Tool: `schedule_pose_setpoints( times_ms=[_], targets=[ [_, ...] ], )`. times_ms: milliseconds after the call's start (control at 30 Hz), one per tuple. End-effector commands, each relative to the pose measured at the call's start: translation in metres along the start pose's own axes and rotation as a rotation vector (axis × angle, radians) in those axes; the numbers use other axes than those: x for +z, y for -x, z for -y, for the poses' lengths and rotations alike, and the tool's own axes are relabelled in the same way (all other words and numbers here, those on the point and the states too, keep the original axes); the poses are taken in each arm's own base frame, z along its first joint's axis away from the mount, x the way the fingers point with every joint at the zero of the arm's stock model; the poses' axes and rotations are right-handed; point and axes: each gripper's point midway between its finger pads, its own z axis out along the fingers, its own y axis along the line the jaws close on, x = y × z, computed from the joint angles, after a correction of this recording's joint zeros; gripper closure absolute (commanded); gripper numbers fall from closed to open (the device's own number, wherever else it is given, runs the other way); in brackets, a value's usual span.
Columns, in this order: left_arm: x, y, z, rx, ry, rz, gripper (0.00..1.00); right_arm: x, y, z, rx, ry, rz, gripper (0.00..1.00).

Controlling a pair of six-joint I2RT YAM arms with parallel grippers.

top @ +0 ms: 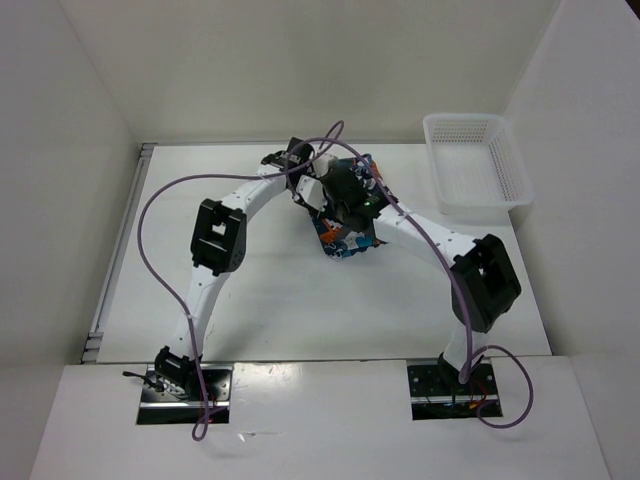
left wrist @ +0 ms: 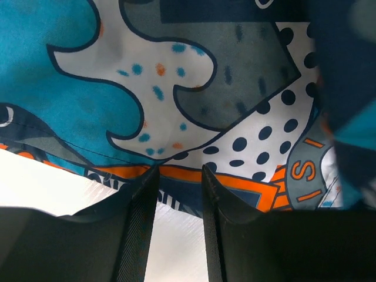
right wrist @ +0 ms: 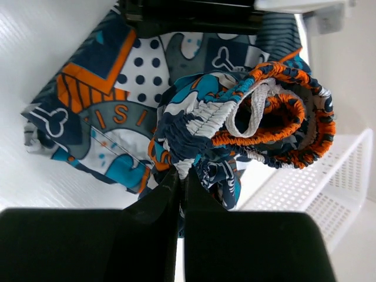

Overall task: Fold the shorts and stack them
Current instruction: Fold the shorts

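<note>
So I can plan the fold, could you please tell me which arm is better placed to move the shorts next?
Right, I think. The right fingers are shut on the shorts beside the bunched waistband, ready to carry the fold; the left fingers stand apart at the hem, gripping nothing.

Both arms (top: 258,193) are white tubes with chunky black joint housings (top: 220,237), each bolted to a dark metal base plate (top: 185,385). A lilac cable (top: 142,232) loops along each (quite loosely). The left pincer (left wrist: 180,171) has black fingers (left wrist: 136,235), ribbed inside.
</note>
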Motion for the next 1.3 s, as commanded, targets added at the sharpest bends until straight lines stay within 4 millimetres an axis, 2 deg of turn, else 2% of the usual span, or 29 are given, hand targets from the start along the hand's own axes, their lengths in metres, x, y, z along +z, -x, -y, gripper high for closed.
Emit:
schedule_pose_setpoints(
  times_ms=[0, 33, 67, 233, 267, 333, 367, 400, 467, 500, 567, 600, 633, 667, 700, 733, 767, 867, 900, 967, 1033, 1100, 1133, 1233, 1267],
  targets=[
    [0.002, -0.02, -0.006, -0.04, -0.029, -0.056, 0.58, 0.01, 0.018, -0.001, 0.028, -0.015, 0.041, 1.0],
    [0.002, -0.02, -0.006, -0.04, -0.029, -0.056, 0.58, 0.017, 0.021, -0.015, 0.008, 0.014, 0.039, 1.0],
    [0.001, -0.02, -0.011, -0.048, -0.024, -0.053, 0.58, 0.018, 0.028, -0.017, 0.002, 0.018, 0.048, 1.0],
    [-0.008, -0.021, -0.019, -0.064, -0.014, -0.047, 0.55, 0.041, 0.023, -0.042, -0.021, 0.053, 0.009, 1.0],
    [-0.01, -0.022, -0.018, -0.065, -0.015, -0.05, 0.55, 0.04, 0.026, -0.045, -0.027, 0.057, 0.014, 0.97],
    [-0.014, -0.023, -0.023, -0.074, -0.009, -0.048, 0.53, 0.04, 0.034, -0.049, -0.027, 0.051, 0.028, 0.87],
    [-0.018, -0.023, -0.027, -0.082, -0.005, -0.045, 0.52, 0.037, 0.044, -0.053, -0.027, 0.053, 0.048, 0.73],
    [-0.02, -0.023, -0.031, -0.089, 0.0, -0.042, 0.52, 0.037, 0.044, -0.053, -0.027, 0.053, 0.048, 0.64],
    [-0.028, -0.02, -0.034, -0.092, 0.006, -0.03, 0.51, 0.022, 0.063, -0.044, 0.006, 0.045, 0.094, 0.55],
    [-0.03, -0.02, -0.038, -0.1, 0.01, -0.027, 0.51, 0.015, 0.073, -0.046, 0.003, 0.067, 0.126, 0.49],
    [-0.042, -0.012, -0.042, -0.1, 0.019, -0.001, 0.5, -0.014, 0.096, -0.035, 0.05, 0.089, 0.196, 0.4],
    [-0.044, -0.013, -0.041, -0.1, 0.019, -0.002, 0.48, -0.027, 0.11, -0.038, 0.062, 0.126, 0.246, 0.38],
    [-0.053, -0.007, -0.043, -0.103, 0.019, 0.019, 0.48, -0.043, 0.127, -0.028, 0.085, 0.131, 0.302, 0.36],
    [-0.061, -0.004, -0.049, -0.108, 0.027, 0.034, 0.48, -0.06, 0.132, -0.025, 0.105, 0.159, 0.331, 0.36],
    [-0.071, 0.005, -0.043, -0.097, 0.02, 0.059, 0.47, -0.074, 0.144, -0.018, 0.123, 0.171, 0.379, 0.35],
    [-0.079, 0.008, -0.048, -0.102, 0.028, 0.073, 0.47, -0.078, 0.145, -0.016, 0.125, 0.166, 0.387, 0.35],
    [-0.087, 0.012, -0.052, -0.105, 0.037, 0.089, 0.46, -0.081, 0.145, -0.012, 0.109, 0.15, 0.391, 0.35],
    [-0.111, 0.025, -0.053, -0.094, 0.063, 0.137, 0.43, -0.064, 0.119, -0.01, 0.035, 0.061, 0.32, 0.36],
    [-0.124, 0.032, -0.054, -0.092, 0.071, 0.158, 0.41, -0.052, 0.1, -0.025, 0.003, 0.083, 0.265, 0.36],
    [-0.129, 0.034, -0.056, -0.089, 0.09, 0.165, 0.39, -0.045, 0.086, -0.03, -0.006, 0.095, 0.243, 0.36],
    [-0.144, 0.045, -0.048, -0.072, 0.084, 0.199, 0.38, -0.033, 0.068, -0.032, -0.003, 0.115, 0.211, 0.36],
    [-0.144, 0.045, -0.036, -0.07, 0.016, 0.198, 0.29, -0.022, 0.057, -0.027, -0.006, 0.11, 0.194, 0.36],
    [-0.144, 0.049, -0.028, -0.057, -0.005, 0.205, 0.26, -0.016, 0.05, -0.031, -0.014, 0.125, 0.179, 0.35],
    [-0.12, 0.034, -0.011, -0.062, -0.048, 0.129, 0.18, 0.001, 0.04, -0.03, -0.03, 0.121, 0.155, 0.35],
    [-0.104, 0.024, -0.005, -0.064, -0.064, 0.089, 0.16, 0.006, 0.039, -0.035, -0.045, 0.131, 0.157, 0.35]
  ],
)
